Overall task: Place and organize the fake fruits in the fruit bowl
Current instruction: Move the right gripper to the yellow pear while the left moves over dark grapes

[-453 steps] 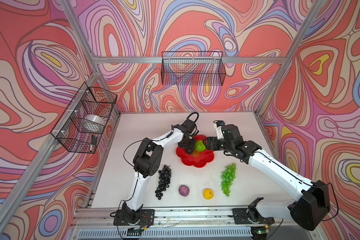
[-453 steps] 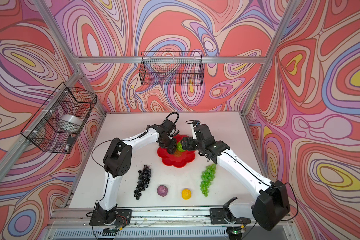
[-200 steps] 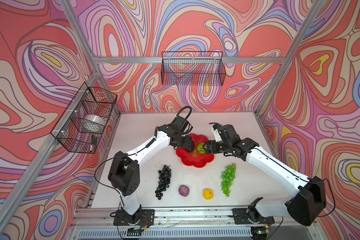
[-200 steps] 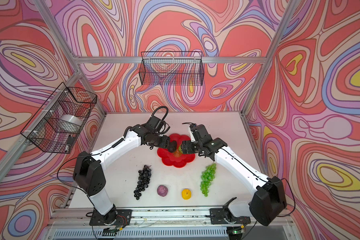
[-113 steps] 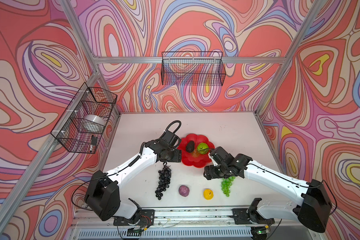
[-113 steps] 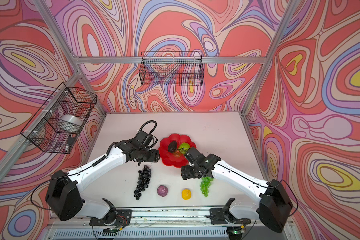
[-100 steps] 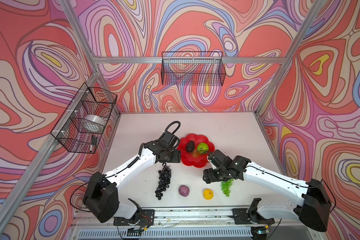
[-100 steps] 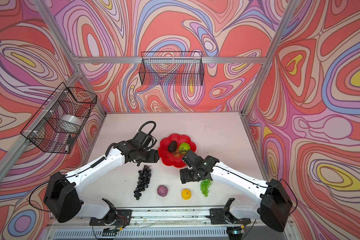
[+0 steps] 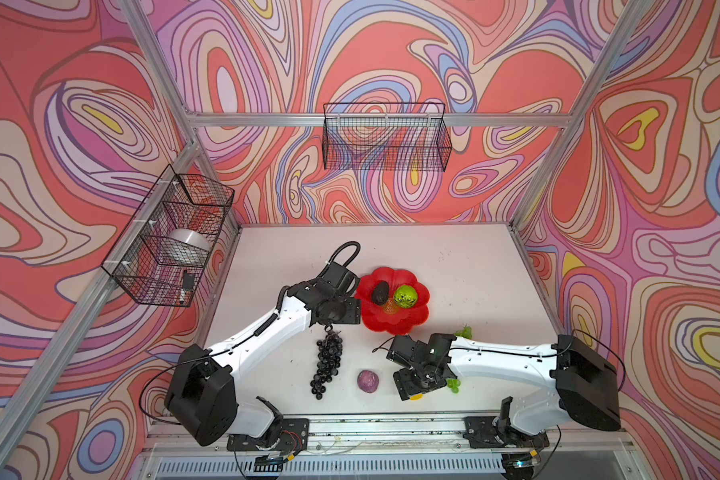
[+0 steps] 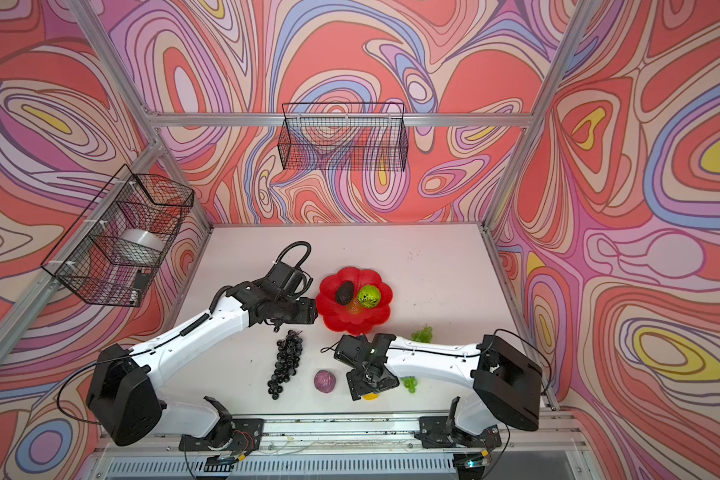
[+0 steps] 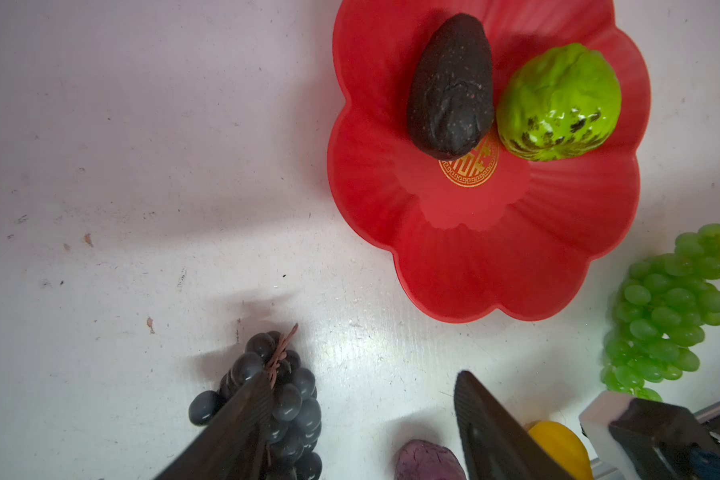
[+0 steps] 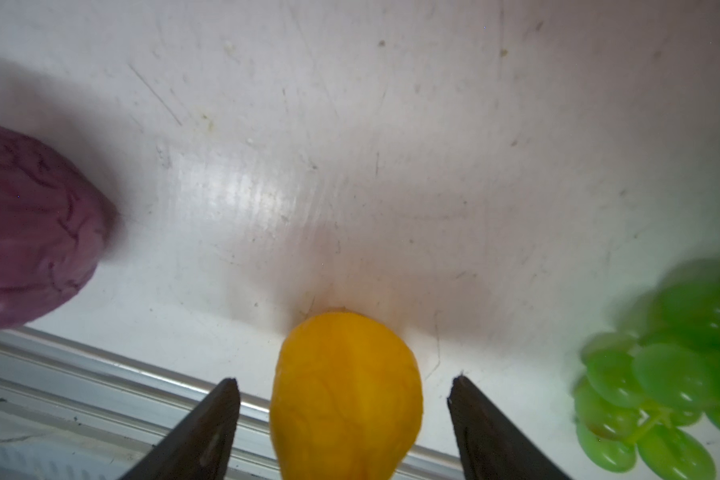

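The red fruit bowl holds the blackish avocado and the lime-green lumpy fruit. My left gripper is open, left of the bowl. It hangs over the top of the dark grape bunch. My right gripper is open, with a finger on each side of the yellow-orange fruit and a gap on both sides. The purple ball lies to its left. The right arm mostly covers the green grapes.
A black wire basket hangs on the back wall. Another wire basket on the left wall holds a silver bowl. The aluminium front rail runs just in front of the yellow-orange fruit.
Both grippers have left the bowl, where the avocado and the green lumpy fruit stay. The left one moved over the dark grapes. The right one swung to the front, around the yellow-orange fruit.
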